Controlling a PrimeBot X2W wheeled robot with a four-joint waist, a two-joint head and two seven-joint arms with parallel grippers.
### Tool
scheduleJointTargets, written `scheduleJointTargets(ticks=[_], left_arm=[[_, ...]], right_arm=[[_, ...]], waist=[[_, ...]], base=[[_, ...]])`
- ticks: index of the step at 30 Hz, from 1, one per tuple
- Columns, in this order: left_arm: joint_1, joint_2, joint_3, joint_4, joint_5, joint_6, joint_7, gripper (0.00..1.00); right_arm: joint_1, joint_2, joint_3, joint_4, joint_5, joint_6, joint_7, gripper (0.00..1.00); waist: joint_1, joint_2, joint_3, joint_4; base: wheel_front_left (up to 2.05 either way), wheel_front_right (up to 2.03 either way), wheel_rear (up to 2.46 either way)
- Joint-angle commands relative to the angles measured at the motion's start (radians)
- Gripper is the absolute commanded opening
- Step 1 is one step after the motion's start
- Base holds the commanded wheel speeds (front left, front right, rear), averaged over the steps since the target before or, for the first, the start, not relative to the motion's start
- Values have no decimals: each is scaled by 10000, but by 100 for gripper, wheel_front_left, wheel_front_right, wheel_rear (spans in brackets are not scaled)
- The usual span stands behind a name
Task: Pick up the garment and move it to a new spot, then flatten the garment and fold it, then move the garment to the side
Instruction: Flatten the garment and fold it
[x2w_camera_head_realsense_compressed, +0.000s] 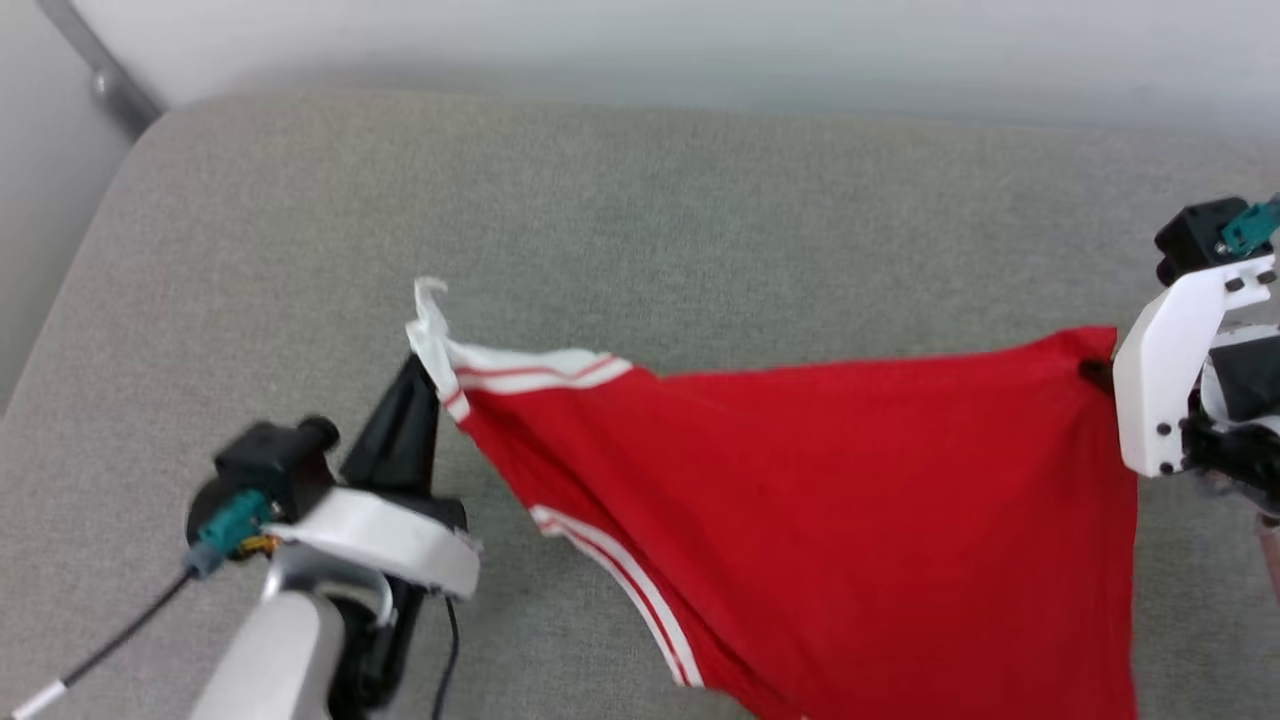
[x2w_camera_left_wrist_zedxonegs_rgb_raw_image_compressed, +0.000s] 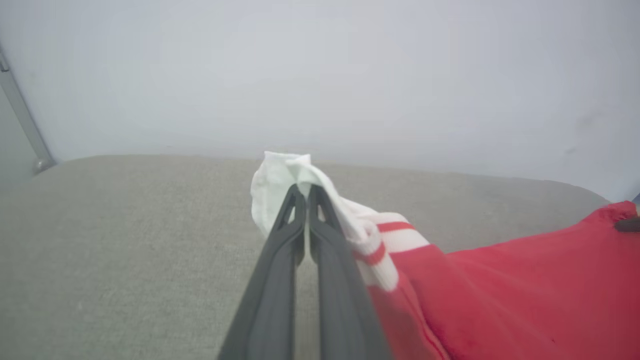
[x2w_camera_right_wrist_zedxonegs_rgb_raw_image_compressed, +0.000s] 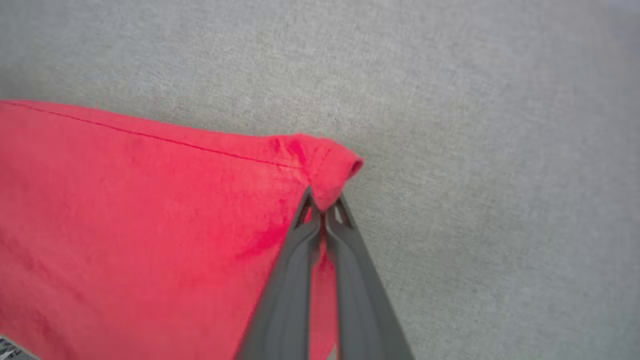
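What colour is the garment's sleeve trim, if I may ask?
The trim is white with red stripes, clearest in left wrist view.

The garment (x2w_camera_head_realsense_compressed: 850, 500) stretches between the left gripper (x2w_camera_head_realsense_compressed: 420, 368) and right gripper (x2w_camera_head_realsense_compressed: 1097, 372), seemingly above the cushion (x2w_camera_head_realsense_compressed: 700, 200)

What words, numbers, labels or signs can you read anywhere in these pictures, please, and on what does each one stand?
No text can be read in any view.
On the garment: plain red cloth with white, red-striped trim, no lettering in view.
On a pale patch at the bottom left corner of the right wrist view: too little shows to read.
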Motion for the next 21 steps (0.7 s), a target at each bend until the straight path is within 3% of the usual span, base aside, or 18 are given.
scheduleJointTargets(ticks=[1,7,12,21], left_arm=[[-284,93,78,-80,32,-38,20,0],[-2416,377,42,12,79,-503,479,0],[-4461,393,36,862,79,-785,725,0],[-8119,524,180,3050,-44,-1129,1020,0]], right_arm=[[-202,-80,1,-79,-41,-4,-94,0],[-1035,-388,135,-370,-120,-5,-668,0],[-1973,-512,68,-233,-172,-4,-1145,0],[-4083,-665,-215,156,-403,-5,-1702,0]], waist=[[-1,0,-463,-181],[-1,0,-1244,-529],[-1,0,-1497,-803],[-1,0,-455,-1231]], base=[[0,0,0],[0,0,0],[0,0,0],[0,0,0]])
